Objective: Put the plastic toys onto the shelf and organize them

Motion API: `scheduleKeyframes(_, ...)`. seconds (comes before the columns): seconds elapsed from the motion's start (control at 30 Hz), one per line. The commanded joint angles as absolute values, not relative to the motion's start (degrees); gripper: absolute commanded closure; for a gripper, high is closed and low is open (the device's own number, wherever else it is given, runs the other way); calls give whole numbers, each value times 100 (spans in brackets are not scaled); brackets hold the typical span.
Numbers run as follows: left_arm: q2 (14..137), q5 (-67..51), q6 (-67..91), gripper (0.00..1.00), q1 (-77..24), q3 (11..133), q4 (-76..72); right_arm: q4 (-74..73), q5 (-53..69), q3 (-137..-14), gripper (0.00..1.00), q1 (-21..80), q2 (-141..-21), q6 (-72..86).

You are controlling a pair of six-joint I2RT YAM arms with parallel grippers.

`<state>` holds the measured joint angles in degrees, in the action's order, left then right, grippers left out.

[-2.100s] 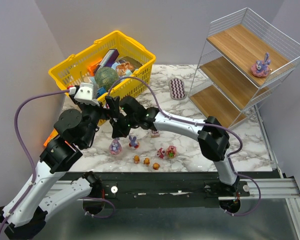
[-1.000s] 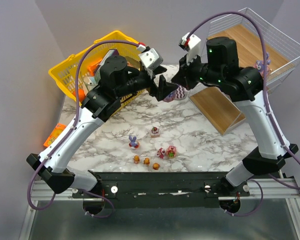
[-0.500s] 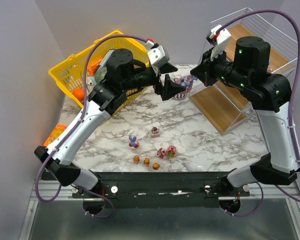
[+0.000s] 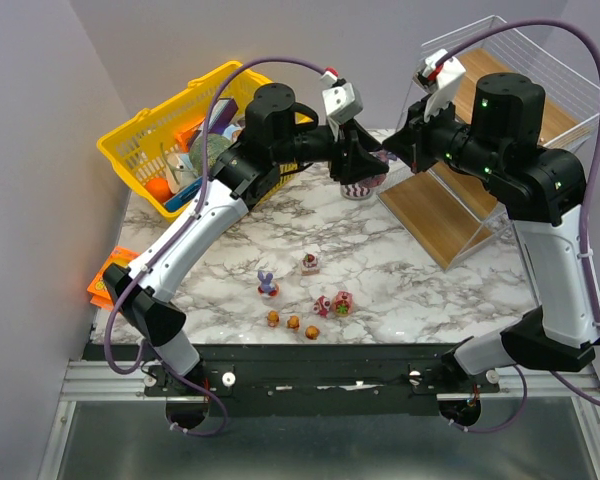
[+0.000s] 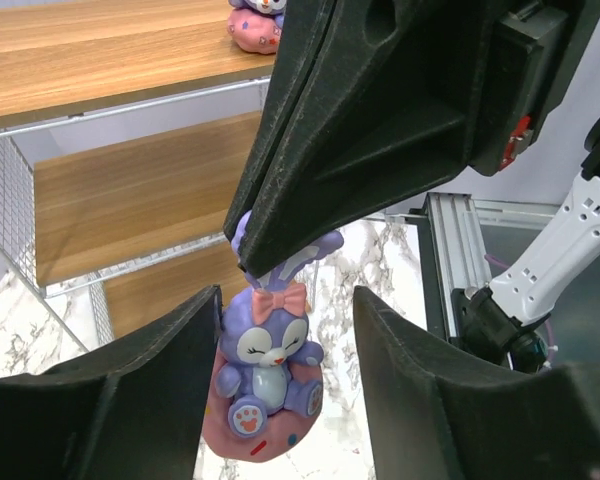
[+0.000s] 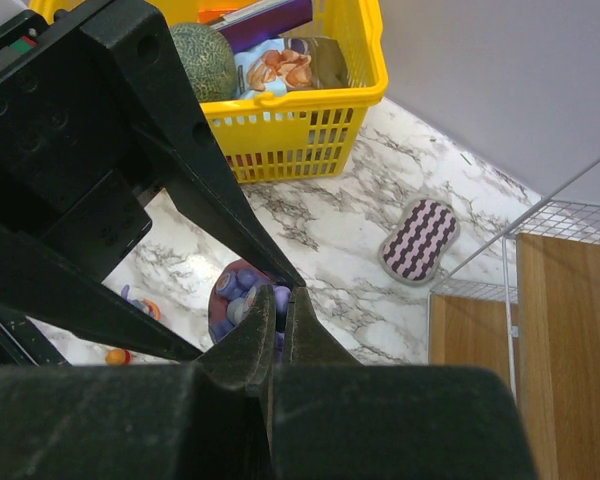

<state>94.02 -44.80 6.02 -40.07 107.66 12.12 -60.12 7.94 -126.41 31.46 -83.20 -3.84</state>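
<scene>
At the far left a yellow basket [image 4: 145, 150] stands on the marble desk [image 4: 410, 275], with an orange packet [image 4: 105, 283] at the desk's near left edge. The left arm reaches right across the far side, and the left tool [image 4: 356, 163] is open. Its fingers [image 5: 195, 340] flank a purple bunny [image 5: 265, 370] on a pink base, with a gap showing on one side.

Loose toys lie on the near middle of the desk: a second bunny [image 4: 266, 284], a small pink-and-white figure [image 4: 309, 263], two pink rounded ones [image 4: 333, 304] and three orange bears [image 4: 293, 322].

The right tool [image 5: 243, 250] is closed on the held bunny's ear, hanging it above the desk near a purple zigzag pad [image 6: 420, 238]. At the far right stands the shelf [image 4: 480, 90], and a third bunny [image 5: 255, 20] sits on its top board.
</scene>
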Motion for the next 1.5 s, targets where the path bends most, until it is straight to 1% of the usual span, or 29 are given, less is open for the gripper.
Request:
scheduleKeyframes(0.0, 9589, -4764, 642, 46, -4034, 11047, 1212, -5933, 782, -12832, 99, 3094, -8191, -316)
scheduleKeyframes(0.1, 9703, -4703, 519, 47, -4069, 11153, 1387, -5933, 773, -12850, 100, 3085, -8191, -316)
scheduleKeyframes(0.2, 9835, -4509, 299, 43, -4139, 11285, 1686, -5898, 712, -12841, 100, 3085, -8183, -308)
scheduleKeyframes(0.3, 9888, -4229, 132, 42, -4201, 11294, 1845, -5862, 642, -12806, 100, 3076, -8156, -325)
scheduleKeyframes(0.4, 9923, -3947, 27, 50, -4227, 11329, 1942, -5845, 545, -12753, 100, 3076, -8121, -343)
scheduleKeyframes(0.43, 9940, -3911, 26, 59, -4236, 11338, 1951, -5845, 519, -12744, 100, 3067, -8121, -343)
scheduleKeyframes(0.5, 9958, -3710, 35, 71, -4271, 11364, 1934, -5827, 405, -12718, 100, 3076, -8086, -343)
scheduleKeyframes(0.53, 9993, -3631, 26, 79, -4280, 11390, 1942, -5827, 361, -12700, 100, 3067, -8069, -351)
scheduleKeyframes(0.6, 10028, -3464, 35, 89, -4307, 11417, 1934, -5783, 177, -12665, 100, 3067, -8016, -343)
scheduleKeyframes(0.63, 10072, -3411, 26, 98, -4333, 11460, 1916, -5757, 115, -12639, 100, 3067, -8007, -334)
scheduleKeyframes(0.67, 10107, -3349, 26, 100, -4359, 11496, 1907, -5722, 53, -12613, 100, 3067, -7981, -325)
scheduleKeyframes(0.8, 10257, -3006, 114, 100, -4438, 11637, 1724, -5232, -219, -12201, 99, 3067, -7657, -281)
scheduleKeyframes(0.83, 10335, -2875, 166, 100, -4447, 11724, 1662, -5082, -272, -11947, 96, 3067, -7551, -264)
scheduleKeyframes(0.87, 10379, -2787, 315, 100, -4465, 11786, 1618, -4932, -342, -11779, 90, 3067, -7454, -229)
scheduleKeyframes(0.9, 10441, -2717, 403, 100, -4465, 11864, 1521, -4600, -499, -11647, 88, 3067, -7366, -159)
scheduleKeyframes(0.93, 10581, -2664, 509, 100, -4474, 12048, 1468, -4431, -571, -11524, 85, 3059, -7165, -132)
scheduleKeyframes(0.97, 10652, -2559, 701, 100, -4482, 12163, 1416, -4273, -658, -11261, 67, 3067, -7085, -88)
scheduleKeyframes(1.03, 10897, -2453, 887, 100, -4500, 12531, 1319, -3921, -922, -11128, 61, 3067, -6918, -62)
scheduleKeyframes(1.07, 10985, -2365, 966, 100, -4509, 12664, 1284, -3842, -1062, -11075, 42, 3067, -6882, -27)
scheduleKeyframes(1.1, 11082, -2338, 1132, 100, -4526, 12796, 1240, -3736, -1333, -11083, 35, 3067, -6856, -9)
scheduleKeyframes(1.13, 11248, -2355, 1195, 100, -4535, 13040, 1204, -3692, -1484, -11092, 31, 3067, -6838, -17)
scheduleKeyframes(1.17, 11337, -2382, 1256, 100, -4535, 13147, 1143, -3639, -1590, -11100, 20, 3067, -6786, -18)
scheduleKeyframes(1.2, 11407, -2434, 1326, 100, -4553, 13244, 977, -3552, -1843, -11127, 16, 3067, -6759, 165)
scheduleKeyframes(1.27, 11662, -2531, 1511, 100, -4588, 13525, 792, -3472, -2056, -11162, 14, 3067, -6698, 193)
scheduleKeyframes(1.37, 11944, -2680, 1819, 100, -4623, 13772, 248, -3472, -2267, -11451, 14, 3067, -6741, 106)
scheduleKeyframes(1.4, 11997, -2759, 1880, 100, -4632, 13772, -163, -3559, -2320, -11557, 14, 3067, -6837, 62)
scheduleKeyframes(1.47, 12172, -2760, 1942, 100, -4667, 13886, -465, -3656, -2390, -11952, 14, 3059, -6969, -210)
